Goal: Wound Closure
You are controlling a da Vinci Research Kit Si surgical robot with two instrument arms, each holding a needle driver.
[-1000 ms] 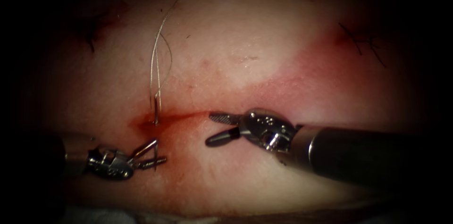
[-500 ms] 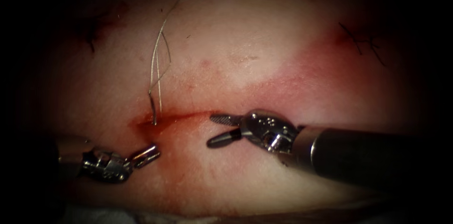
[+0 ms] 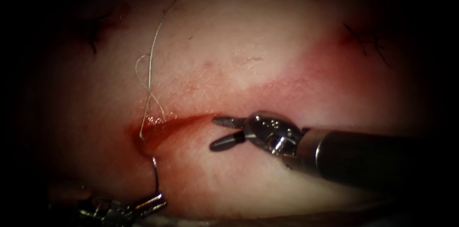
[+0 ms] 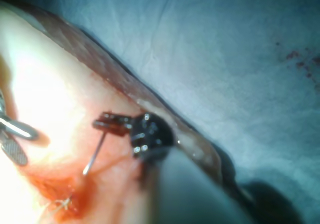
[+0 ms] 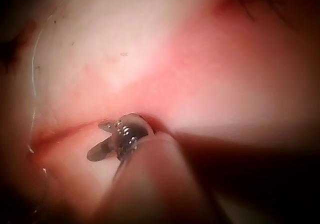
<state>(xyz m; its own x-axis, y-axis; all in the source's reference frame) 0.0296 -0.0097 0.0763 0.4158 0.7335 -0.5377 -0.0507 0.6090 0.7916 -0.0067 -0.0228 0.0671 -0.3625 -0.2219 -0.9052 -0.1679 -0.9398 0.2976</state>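
My left tool (image 3: 152, 203) sits at the near edge of the tissue (image 3: 248, 40), well near of the cut (image 3: 177, 121), with its jaws closed on the needle (image 3: 155, 174). I hold it close to one end; the rest of its curve rises from my jaws toward the cut, and the far end is hidden in the tissue, which the needle leaves just near of the cut's left end. In the left wrist view the same tool (image 4: 107, 123) clamps the needle (image 4: 95, 154) as a thin shaft slanting away from the jaws over the tissue, with the needle still partly in the tissue.

The thread (image 3: 152, 59) runs from the far side of the tissue down toward the cut, makes a small loop to the left, crosses itself, and ends in a little tangle at the cut's left end. Whether it joins the needle there I cannot make out.

My right tool (image 3: 219, 132) comes in from the right and hovers at the cut's right end, jaws spread apart and holding nothing. One jaw lies along the cut line and the other just near of it. The right wrist view shows that tool (image 5: 102, 139) the same way, jaws apart over the tissue beside the cut (image 5: 60, 131).
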